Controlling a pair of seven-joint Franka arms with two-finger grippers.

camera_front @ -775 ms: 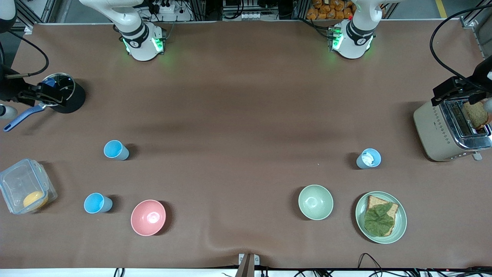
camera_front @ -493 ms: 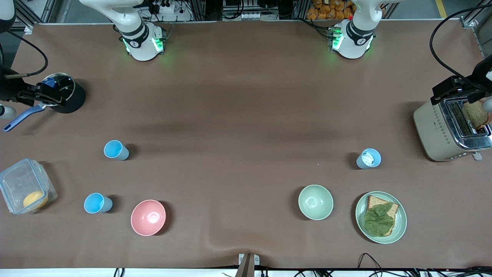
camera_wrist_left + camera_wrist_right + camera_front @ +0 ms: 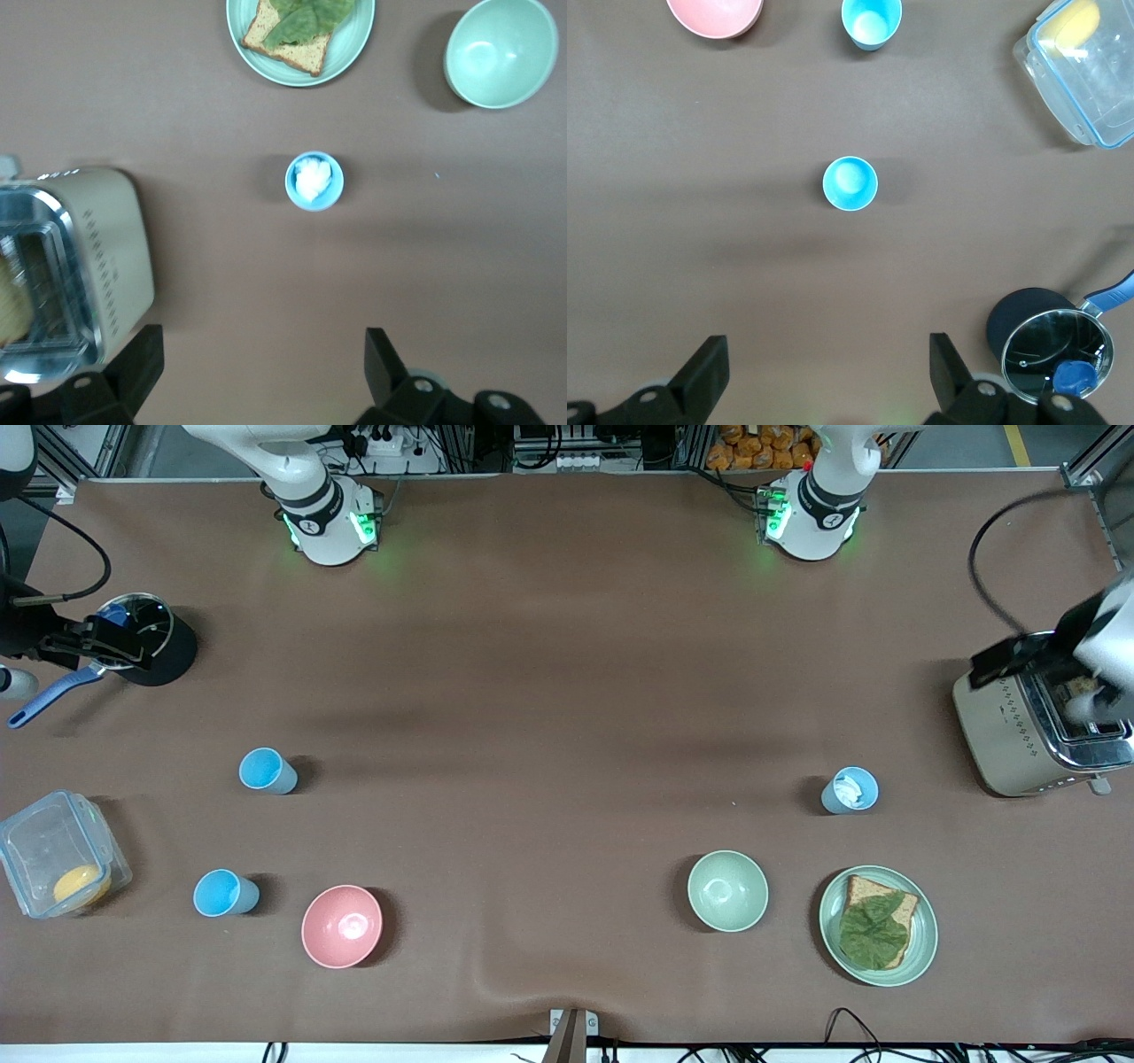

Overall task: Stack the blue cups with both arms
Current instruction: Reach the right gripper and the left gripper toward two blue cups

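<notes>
Front view: three blue cups stand upright and apart on the counter: one with a white wad near the toaster, two empty ones toward the right arm's end.

Left wrist view: the left end effector hangs wide open and empty, apparently high over bare counter.

Right wrist view: the right end effector is equally spread, holding nothing.
</notes>
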